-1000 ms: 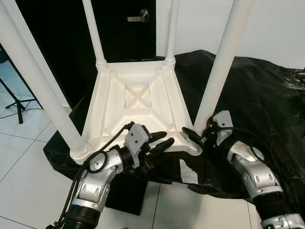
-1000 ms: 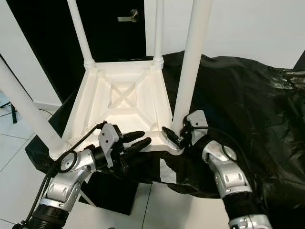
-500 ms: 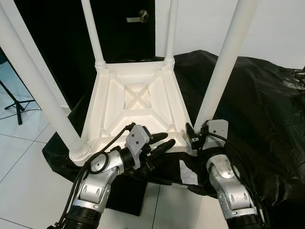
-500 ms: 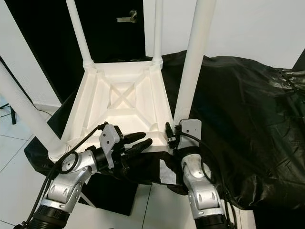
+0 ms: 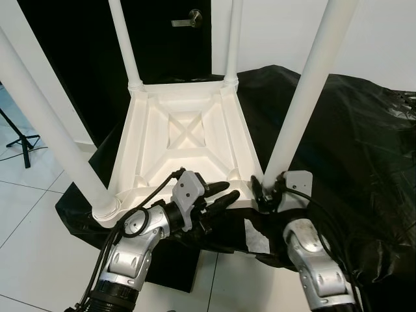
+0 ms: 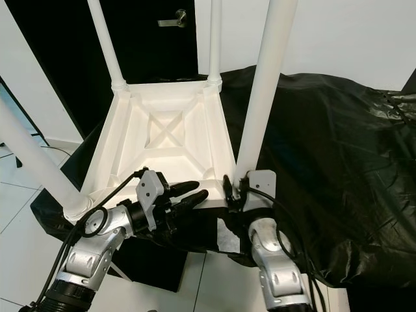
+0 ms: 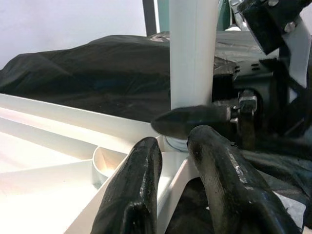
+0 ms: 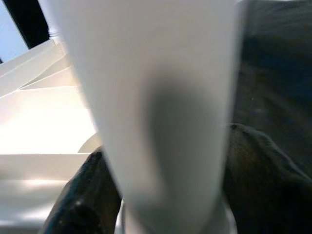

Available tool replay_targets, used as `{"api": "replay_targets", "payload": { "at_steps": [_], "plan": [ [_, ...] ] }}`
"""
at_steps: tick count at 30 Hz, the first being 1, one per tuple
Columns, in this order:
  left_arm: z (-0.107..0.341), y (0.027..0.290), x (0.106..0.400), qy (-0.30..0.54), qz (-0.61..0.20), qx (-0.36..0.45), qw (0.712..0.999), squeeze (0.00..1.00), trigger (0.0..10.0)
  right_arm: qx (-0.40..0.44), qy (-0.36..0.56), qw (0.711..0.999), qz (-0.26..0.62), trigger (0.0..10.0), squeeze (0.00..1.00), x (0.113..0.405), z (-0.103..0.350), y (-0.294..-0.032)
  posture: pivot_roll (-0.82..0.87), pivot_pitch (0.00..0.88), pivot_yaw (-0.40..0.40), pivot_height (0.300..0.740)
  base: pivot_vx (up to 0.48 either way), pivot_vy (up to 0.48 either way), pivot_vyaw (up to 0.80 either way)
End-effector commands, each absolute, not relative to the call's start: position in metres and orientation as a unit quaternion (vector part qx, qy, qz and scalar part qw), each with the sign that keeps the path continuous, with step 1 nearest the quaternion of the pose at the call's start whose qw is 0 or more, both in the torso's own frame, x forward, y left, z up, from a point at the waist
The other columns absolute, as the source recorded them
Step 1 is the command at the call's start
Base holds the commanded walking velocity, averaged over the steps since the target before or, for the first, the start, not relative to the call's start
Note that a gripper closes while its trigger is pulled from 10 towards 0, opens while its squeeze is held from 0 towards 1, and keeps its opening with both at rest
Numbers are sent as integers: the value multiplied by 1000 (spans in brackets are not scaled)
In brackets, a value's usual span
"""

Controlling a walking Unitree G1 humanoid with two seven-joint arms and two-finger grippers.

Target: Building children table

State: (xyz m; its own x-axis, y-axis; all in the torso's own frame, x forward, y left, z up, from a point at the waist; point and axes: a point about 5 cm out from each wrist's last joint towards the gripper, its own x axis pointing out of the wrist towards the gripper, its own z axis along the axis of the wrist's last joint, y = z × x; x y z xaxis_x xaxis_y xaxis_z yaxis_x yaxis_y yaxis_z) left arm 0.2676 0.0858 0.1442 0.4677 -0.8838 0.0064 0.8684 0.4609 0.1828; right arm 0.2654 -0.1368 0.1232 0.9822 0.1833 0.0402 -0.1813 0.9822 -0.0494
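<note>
A white children's table (image 5: 185,130) lies upside down on a black sheet, its four legs pointing up. My left gripper (image 5: 221,193) is at the table's near rim, its fingers (image 7: 141,185) parted over that rim between the two near legs. My right gripper (image 5: 265,186) is at the base of the near right leg (image 5: 305,97), shut around it. In the right wrist view the leg (image 8: 156,97) stands between the two black fingers (image 8: 78,204). One right finger (image 7: 190,119) crosses in front of the leg's foot in the left wrist view.
The crumpled black sheet (image 5: 351,130) covers the support and spreads far right. A black door with a handle (image 5: 185,19) and a white wall stand behind. Tiled floor (image 5: 32,214) and a tripod foot (image 5: 19,136) lie to the left. A dark box (image 5: 172,266) sits below the table.
My right wrist has turned around the base of the near right leg, and its arm has swung from the right side to the near side. The left gripper has stayed at the rim.
</note>
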Motion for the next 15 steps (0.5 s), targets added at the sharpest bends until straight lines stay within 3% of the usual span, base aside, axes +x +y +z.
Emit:
{"api": "replay_targets", "payload": {
  "at_steps": [1, 6, 7, 12, 15],
  "plan": [
    [143, 86, 269, -46, -502, 79, 860, 0, 10000, -22, -37, 991, 128, 10000, 1000, 261, 127, -146, -62, 0, 18, 740, 0, 0, 0],
    [143, 86, 270, -47, -501, 80, 860, 0, 10000, -39, -32, 980, 194, 10000, 1000, 259, 126, -157, -59, 0, 17, 740, 0, 0, 0],
    [143, 87, 270, -47, -501, 82, 860, 0, 10000, -45, -28, 974, 222, 10000, 0, 259, 126, -161, -57, 0, 17, 740, 0, 0, 0],
    [144, 87, 270, -48, -500, 82, 861, 0, 10000, -61, -23, 959, 275, 10000, 0, 263, 128, -167, -55, 0, 16, 740, 0, 0, 0],
    [145, 89, 273, -51, -497, 86, 862, 0, 10000, -95, -22, 946, 308, 10000, 0, 280, 133, -171, -44, 0, 14, 740, 0, 0, 0]
  ]
}}
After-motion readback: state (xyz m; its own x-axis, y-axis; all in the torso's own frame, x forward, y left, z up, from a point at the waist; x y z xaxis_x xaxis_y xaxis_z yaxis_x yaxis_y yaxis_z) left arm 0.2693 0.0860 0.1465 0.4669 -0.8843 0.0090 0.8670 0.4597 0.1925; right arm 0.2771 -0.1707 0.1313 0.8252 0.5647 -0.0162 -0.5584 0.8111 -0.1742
